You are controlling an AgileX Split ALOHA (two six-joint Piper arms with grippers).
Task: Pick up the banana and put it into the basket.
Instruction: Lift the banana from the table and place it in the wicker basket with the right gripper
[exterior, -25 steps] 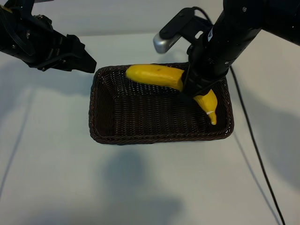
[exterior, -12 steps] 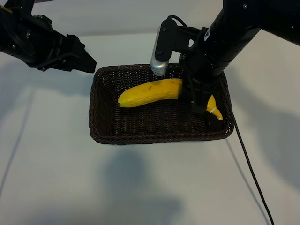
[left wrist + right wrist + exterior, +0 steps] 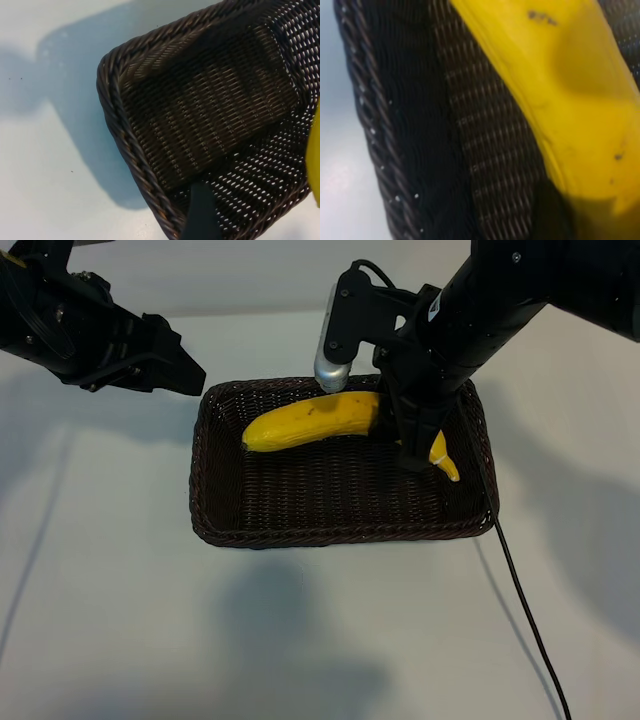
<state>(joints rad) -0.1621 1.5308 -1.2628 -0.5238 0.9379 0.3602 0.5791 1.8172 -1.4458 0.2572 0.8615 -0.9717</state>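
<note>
The right hand (image 3: pixel 418 445) grips the banana (image 3: pixel 310 422) near its tip end, holding it above the basket (image 3: pixel 340 530) close to the far rim, with the fruit's longer part reaching away from the fingers toward the left hand (image 3: pixel 185 375), which hangs open just outside the basket's corner above the white surface (image 3: pixel 120 600).

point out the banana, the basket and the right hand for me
banana (image 3: pixel 305 423): exterior view, on its thick yellow middle, left of the grip.
basket (image 3: pixel 330 537): exterior view, on the braided near rim.
right hand (image 3: pixel 418 445): exterior view, between its fingertips, closed on the banana over the basket's right half.
</note>
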